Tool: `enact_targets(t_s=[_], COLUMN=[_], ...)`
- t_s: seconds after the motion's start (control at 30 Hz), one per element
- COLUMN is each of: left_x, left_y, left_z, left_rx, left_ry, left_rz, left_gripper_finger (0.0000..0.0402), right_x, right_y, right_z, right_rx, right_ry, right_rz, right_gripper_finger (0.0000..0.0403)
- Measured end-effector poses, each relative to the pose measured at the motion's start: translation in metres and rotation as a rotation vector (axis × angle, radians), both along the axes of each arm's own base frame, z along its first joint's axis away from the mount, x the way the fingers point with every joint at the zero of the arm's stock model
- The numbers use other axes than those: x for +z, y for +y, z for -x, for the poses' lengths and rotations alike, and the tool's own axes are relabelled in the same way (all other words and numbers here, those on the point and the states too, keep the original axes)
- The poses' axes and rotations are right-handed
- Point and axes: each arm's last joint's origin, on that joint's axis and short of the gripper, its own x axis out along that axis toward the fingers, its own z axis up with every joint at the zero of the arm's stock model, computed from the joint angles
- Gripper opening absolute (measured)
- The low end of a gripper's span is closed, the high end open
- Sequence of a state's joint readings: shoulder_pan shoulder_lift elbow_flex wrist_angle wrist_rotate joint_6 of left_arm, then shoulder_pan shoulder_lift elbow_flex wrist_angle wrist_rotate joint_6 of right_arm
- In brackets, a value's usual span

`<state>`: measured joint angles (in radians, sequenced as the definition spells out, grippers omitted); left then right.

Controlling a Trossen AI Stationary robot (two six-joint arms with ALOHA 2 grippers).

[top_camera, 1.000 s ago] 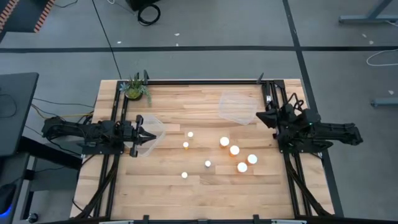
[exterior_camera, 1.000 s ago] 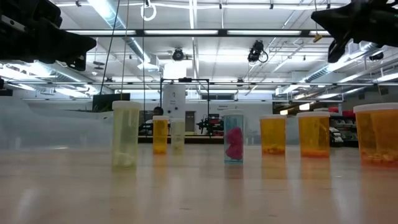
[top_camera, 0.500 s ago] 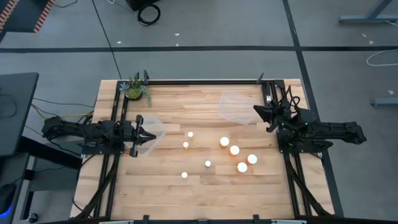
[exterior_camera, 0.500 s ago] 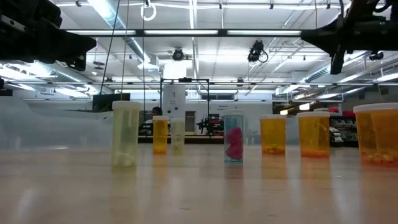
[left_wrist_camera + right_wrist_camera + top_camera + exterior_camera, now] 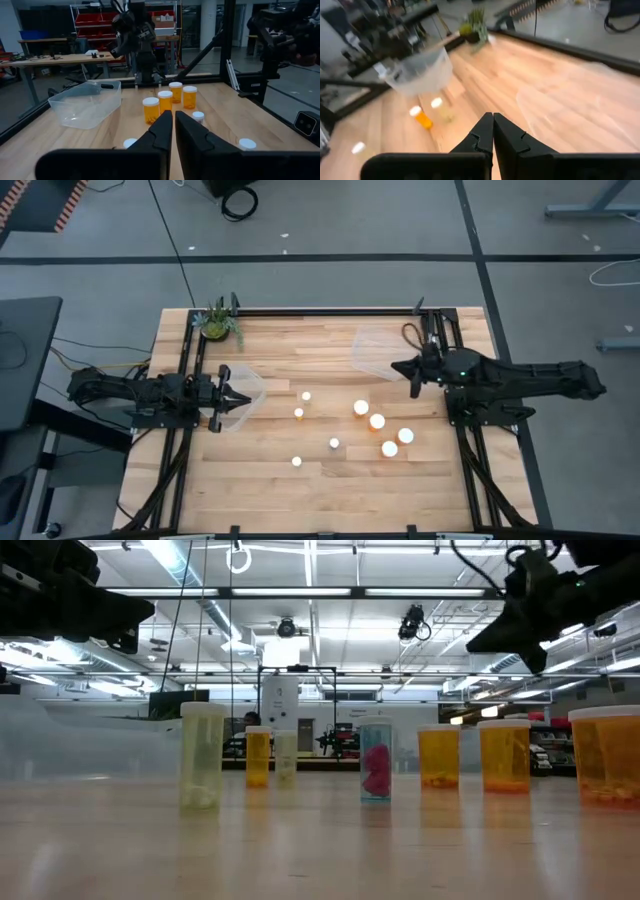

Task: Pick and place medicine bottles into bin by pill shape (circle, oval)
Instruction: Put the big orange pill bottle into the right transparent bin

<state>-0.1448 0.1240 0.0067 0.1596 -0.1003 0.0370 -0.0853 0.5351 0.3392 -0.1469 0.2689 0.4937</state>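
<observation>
Several medicine bottles stand upright on the wooden table (image 5: pixel 250 480). The white caps (image 5: pixel 360 407) cluster around its middle. In the low view the orange ones (image 5: pixel 438 757) stand beside a clear one with pink pills (image 5: pixel 375 760) and a pale one (image 5: pixel 202 755). My left gripper (image 5: pixel 245 400) is shut and level over the left clear bin (image 5: pixel 250 380), holding nothing; its shut fingers (image 5: pixel 173 125) point at the orange bottles (image 5: pixel 165 101). My right gripper (image 5: pixel 398 367) is shut and bare, pointing slightly down by the near edge of the far clear bin (image 5: pixel 380 352), far of the bottles.
A small potted green plant (image 5: pixel 217 323) stands at the table's far left corner. Black frame rails (image 5: pixel 320 310) run along the far edge and both sides. Bare wood lies near the front edge, near of the bottles.
My right gripper has reached out from its folded place at the table's right side toward the left, to the near edge of the far clear bin, changing its tilt as the arm stretched. It has stayed shut. The bottles stand as before.
</observation>
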Motion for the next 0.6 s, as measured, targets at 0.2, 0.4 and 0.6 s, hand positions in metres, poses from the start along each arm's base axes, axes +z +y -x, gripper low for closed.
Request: enact_targets(t_s=[0.2, 0.4, 0.6], left_x=[0.0, 0.0, 0.0], left_y=[0.0, 0.0, 0.0], left_z=[0.0, 0.0, 0.0], left_rx=[0.0, 0.0, 0.0], left_ry=[0.0, 0.0, 0.0], left_rz=[0.0, 0.0, 0.0], left_gripper_finger=[0.0035, 0.0031, 0.0026], right_x=[-0.003, 0.011, 0.021], right_y=[0.001, 0.005, 0.015], right_z=[-0.023, -0.047, -0.073], right_rx=[0.079, 0.195, 0.277], right_ry=[0.112, 0.23, 0.378], right_rz=[-0.067, -0.083, -0.043], right_gripper_finger=[0.0017, 0.0045, 0.0123])
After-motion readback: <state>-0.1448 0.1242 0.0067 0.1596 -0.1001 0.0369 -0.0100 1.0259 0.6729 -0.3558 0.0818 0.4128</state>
